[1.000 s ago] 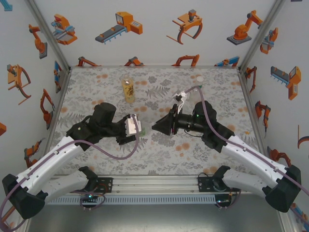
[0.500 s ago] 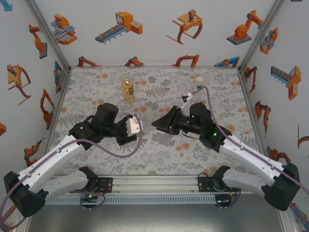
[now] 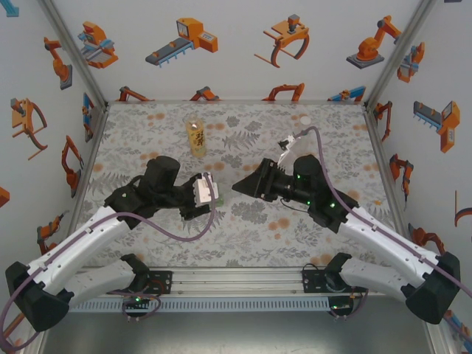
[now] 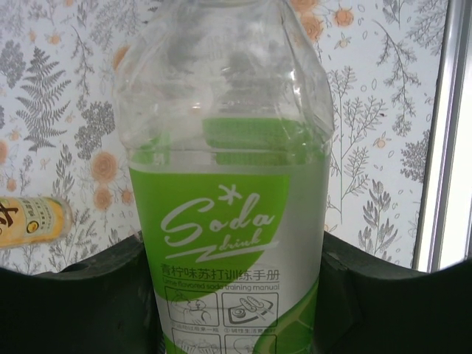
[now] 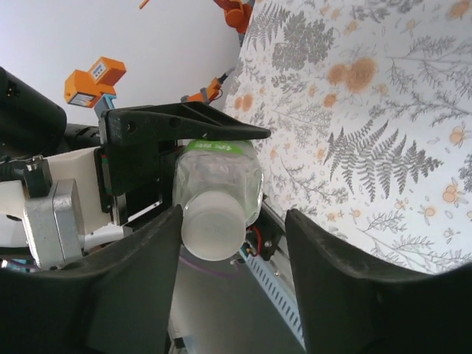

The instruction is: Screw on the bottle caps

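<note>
My left gripper (image 3: 203, 193) is shut on the clear bottle (image 3: 210, 189) with the green band, holding it off the cloth with its neck towards the right arm. In the left wrist view the bottle (image 4: 228, 184) stands between the black fingers (image 4: 81, 302). A whitish cap (image 5: 214, 225) sits on the bottle's neck (image 5: 219, 173). My right gripper (image 5: 234, 221) is open around that cap: one finger lies next to it, the other stands well apart. From above, the right gripper (image 3: 237, 188) points at the bottle's mouth.
A tall amber bottle (image 3: 196, 138) with a label stands at the back centre-left, and its side (image 4: 29, 221) shows at the left wrist view's edge. Another small whitish cap (image 3: 304, 119) sits on another clear bottle at the back right. White walls enclose the table.
My right gripper has opened off the cap, which stays on the bottle's neck, and its wrist has turned a little. The left gripper keeps its grip on the bottle.
</note>
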{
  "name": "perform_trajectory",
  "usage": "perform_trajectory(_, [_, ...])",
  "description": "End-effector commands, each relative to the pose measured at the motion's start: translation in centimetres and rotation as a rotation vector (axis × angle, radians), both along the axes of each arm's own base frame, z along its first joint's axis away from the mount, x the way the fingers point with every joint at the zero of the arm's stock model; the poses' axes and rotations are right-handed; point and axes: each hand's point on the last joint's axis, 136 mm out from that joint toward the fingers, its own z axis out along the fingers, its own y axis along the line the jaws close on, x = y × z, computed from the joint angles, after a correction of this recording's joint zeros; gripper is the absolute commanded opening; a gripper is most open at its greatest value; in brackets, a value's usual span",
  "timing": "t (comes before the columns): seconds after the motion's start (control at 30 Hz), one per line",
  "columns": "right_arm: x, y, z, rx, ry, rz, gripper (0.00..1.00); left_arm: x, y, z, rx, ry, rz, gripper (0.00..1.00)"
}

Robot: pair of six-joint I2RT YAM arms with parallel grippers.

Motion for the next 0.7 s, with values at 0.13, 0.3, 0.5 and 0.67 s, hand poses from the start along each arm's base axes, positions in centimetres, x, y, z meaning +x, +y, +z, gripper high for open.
perform_trajectory(0.13, [-0.2,-0.6,6.4,-0.087,-0.539,0.078,0.65,-0.6,-0.5,1.8,-0.067,-0.04,-0.055,0.0])
perform_trajectory(0.3, [-2.8,0.8,8.5,-0.16,-0.876,0.294,0.65,-0.7,-0.4,1.7,-0.061,-0.04,-0.059,0.0])
perform_trajectory(0.5, [-6.4,1.9,8.6,-0.209,-1.163,0.601,0.64,-0.8,-0.3,1.7,-0.053,-0.045,-0.061,0.0])
perform_trajectory(0.67, [-8.1,2.1,7.4,-0.213,-1.35,0.754,0.65,-1.3,-0.4,1.8,-0.064,-0.039,-0.086,0.0])
